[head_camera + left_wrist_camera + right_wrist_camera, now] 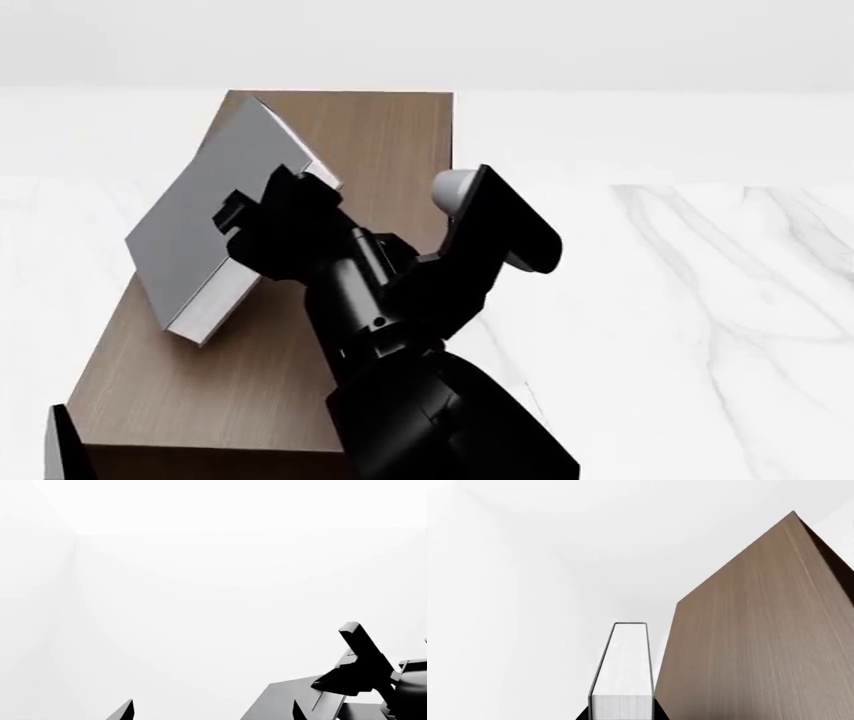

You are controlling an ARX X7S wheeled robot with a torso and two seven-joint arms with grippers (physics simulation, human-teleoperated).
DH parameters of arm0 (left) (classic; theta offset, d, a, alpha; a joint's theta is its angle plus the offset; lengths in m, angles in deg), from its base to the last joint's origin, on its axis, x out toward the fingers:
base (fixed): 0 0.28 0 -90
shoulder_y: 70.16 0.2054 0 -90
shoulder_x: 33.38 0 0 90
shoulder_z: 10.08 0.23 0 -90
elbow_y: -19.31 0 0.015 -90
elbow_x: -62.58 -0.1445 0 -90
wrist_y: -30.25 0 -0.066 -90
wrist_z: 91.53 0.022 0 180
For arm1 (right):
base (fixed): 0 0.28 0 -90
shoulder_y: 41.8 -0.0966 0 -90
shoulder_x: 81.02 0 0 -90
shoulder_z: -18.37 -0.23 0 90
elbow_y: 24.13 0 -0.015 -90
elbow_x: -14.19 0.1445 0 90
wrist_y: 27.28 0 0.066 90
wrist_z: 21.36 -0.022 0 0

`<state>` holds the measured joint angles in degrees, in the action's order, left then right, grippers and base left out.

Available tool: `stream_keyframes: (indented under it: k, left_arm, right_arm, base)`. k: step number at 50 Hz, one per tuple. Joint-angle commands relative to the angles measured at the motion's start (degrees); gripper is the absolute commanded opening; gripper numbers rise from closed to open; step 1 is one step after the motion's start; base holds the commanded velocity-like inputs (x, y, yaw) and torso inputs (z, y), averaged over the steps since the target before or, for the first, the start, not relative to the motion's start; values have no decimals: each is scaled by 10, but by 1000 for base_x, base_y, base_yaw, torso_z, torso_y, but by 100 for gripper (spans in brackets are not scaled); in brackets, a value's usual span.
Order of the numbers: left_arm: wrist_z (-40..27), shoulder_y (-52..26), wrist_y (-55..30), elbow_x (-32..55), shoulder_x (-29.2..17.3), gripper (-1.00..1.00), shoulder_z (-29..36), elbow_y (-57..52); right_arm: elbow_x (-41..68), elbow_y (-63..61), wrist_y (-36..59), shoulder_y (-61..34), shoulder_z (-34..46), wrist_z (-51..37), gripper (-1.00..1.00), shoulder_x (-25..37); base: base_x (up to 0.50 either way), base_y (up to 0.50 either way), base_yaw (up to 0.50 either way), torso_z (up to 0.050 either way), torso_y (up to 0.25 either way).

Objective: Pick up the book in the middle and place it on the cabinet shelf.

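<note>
The grey book (207, 215) with white page edges is held tilted over the left part of the cabinet shelf's light brown top (387, 140). I cannot tell whether it touches the top. My right gripper (274, 215) is shut on the book. In the right wrist view the book's pages (622, 680) stand between the jaws of the right gripper (620, 714), beside the brown cabinet (747, 630). My left gripper (212, 712) is open and empty, and only its two tips show. A grey surface, probably the book's cover (287, 700), and the black right arm (360, 665) lie beyond it.
The cabinet's dark front edge (200, 462) is at the bottom of the head view. A white marble floor (721, 300) stretches to the right. Plain white walls fill both wrist views. A dark part, perhaps my left arm (60, 445), shows at the bottom left.
</note>
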<state>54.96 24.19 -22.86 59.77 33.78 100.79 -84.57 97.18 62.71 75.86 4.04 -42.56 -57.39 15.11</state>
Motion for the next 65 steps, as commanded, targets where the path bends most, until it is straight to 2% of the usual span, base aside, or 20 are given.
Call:
stream_keyframes:
  k: [1,16,17,46,48,65]
  left_arm:
    - [-2,-3,0,2,0,100,1,5]
    - [-5,-7,2,5,0,100,2,13]
    - [-5,-7,1,5,0,100,2,13]
    - [-9,-5,1,1,-2,100,5,9]
    - [-9,-5,1,1,-3,100,5,9]
    - [-10,-6,0,1,-5,100,7,7]
  right_arm:
    - [-22,12,0,0,2,3,-100,6]
    - [-18,36,1,15,14,9,-100,13]
    - [-21,36,0,16,16,10,100,14]
    - [-45,49,-18,23,30,17,100,26]
    - [-83,44,-33,24,37,6,100,31]
    - [-130,44,-70,28,20,-70,100,45]
  base:
    - [0,0,0,0,0]
    - [1,0,0,0,0]
    - [0,0,0,0,0]
    - [0,0,0,0,0]
    - [0,0,0,0,0]
    - [0,0,0,-1,0]
